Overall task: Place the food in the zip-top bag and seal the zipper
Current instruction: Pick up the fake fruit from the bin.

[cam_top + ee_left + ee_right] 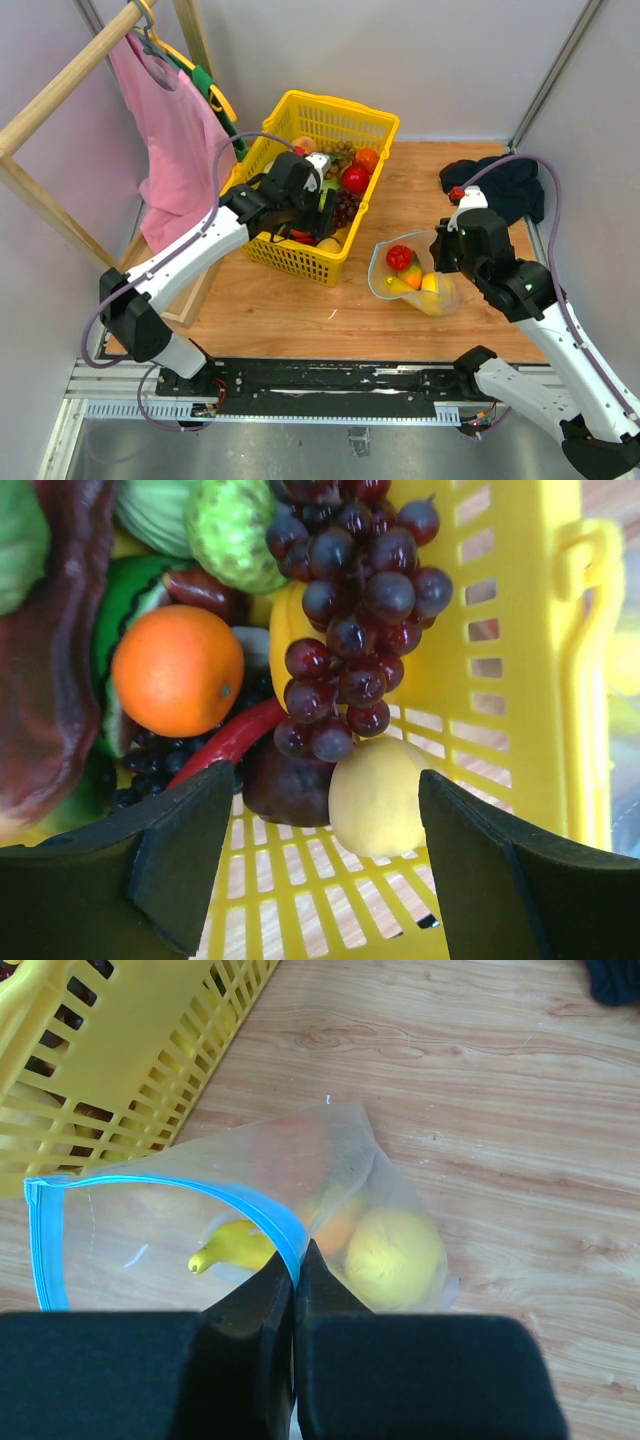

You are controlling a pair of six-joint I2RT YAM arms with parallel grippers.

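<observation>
The clear zip-top bag (415, 275) stands open on the wooden table, holding a red piece, a banana (232, 1247), an orange piece and a lemon (394, 1257). My right gripper (295, 1270) is shut on the bag's blue zipper (150, 1186) at its mouth edge. My left gripper (325, 865) is open above the food in the yellow basket (330, 125), its fingers not yet around a pale yellow fruit (378, 795). Purple grapes (355, 610), an orange (178, 670) and a red chili (228, 742) lie just beyond it.
The basket (520, 650) holds several more fruits and vegetables (345, 170). A dark cloth (500, 185) lies at the table's back right. A pink shirt (165, 130) hangs on a wooden rack at the left.
</observation>
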